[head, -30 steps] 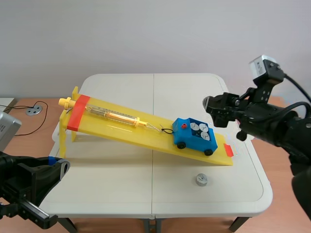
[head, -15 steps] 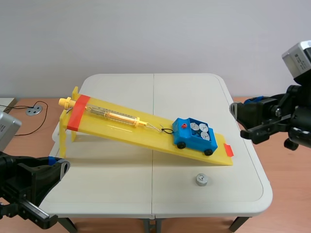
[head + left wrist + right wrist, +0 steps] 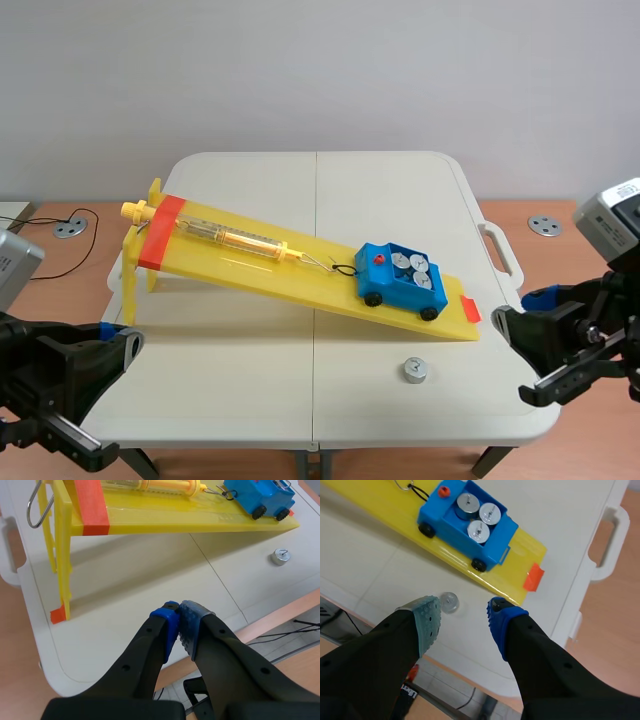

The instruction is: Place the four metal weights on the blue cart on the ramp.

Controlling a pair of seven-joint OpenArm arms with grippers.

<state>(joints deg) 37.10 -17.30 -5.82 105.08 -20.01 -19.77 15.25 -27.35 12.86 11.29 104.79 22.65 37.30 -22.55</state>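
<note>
Weights (image 3: 479, 531), small silver discs, sit in blue cart (image 3: 451, 530); left tool (image 3: 180, 617) closed empty, right tool (image 3: 464, 607) spread.

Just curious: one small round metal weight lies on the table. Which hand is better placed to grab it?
Probably the right hand: open, the small round metal weight right beside it. The left hand is shut and farther off.

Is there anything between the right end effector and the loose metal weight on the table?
Nothing visible. The loose weight lies alone on the table beside the low end of the ramp, and the open right end effector hangs near it with only tabletop between.
</note>
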